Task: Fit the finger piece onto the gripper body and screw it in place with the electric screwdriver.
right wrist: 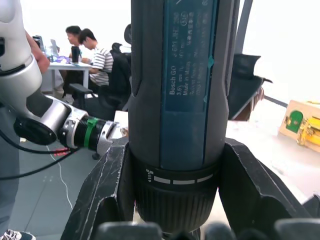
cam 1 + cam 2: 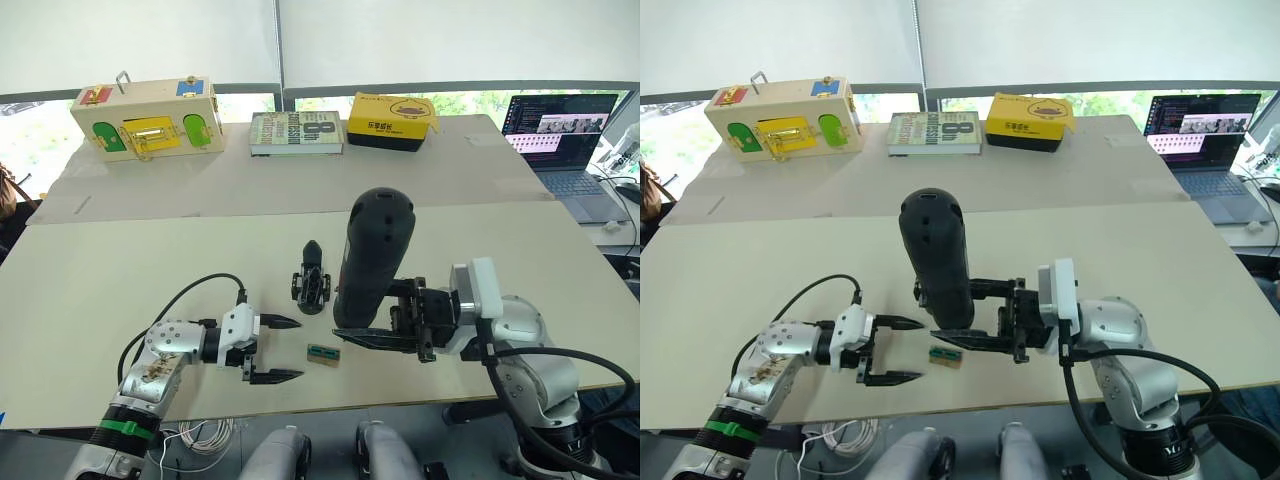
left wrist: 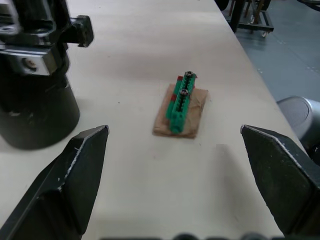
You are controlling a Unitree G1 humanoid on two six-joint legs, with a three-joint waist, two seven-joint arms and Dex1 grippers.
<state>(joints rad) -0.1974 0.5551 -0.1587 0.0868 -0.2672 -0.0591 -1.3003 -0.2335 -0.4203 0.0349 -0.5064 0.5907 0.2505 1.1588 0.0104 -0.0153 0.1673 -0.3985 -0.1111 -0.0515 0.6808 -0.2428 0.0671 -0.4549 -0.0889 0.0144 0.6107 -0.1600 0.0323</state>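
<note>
Bright, even daylight from blown-out rear windows [image 2: 150, 40]; soft faint shadows, wrist-view foregrounds slightly blurred.

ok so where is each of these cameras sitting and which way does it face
Left eye view: on the head, looking forward and down over the table; shows both arms, the left gripper open, and the right gripper holding the electric screwdriver upright.
Right eye view: same head, same scene.
Left wrist view: along the open fingers at the green-and-tan piece.
Right wrist view: along the fingers clamping the screwdriver.
Shared: the left wrist and left eye views both show the green-and-tan piece.
</note>
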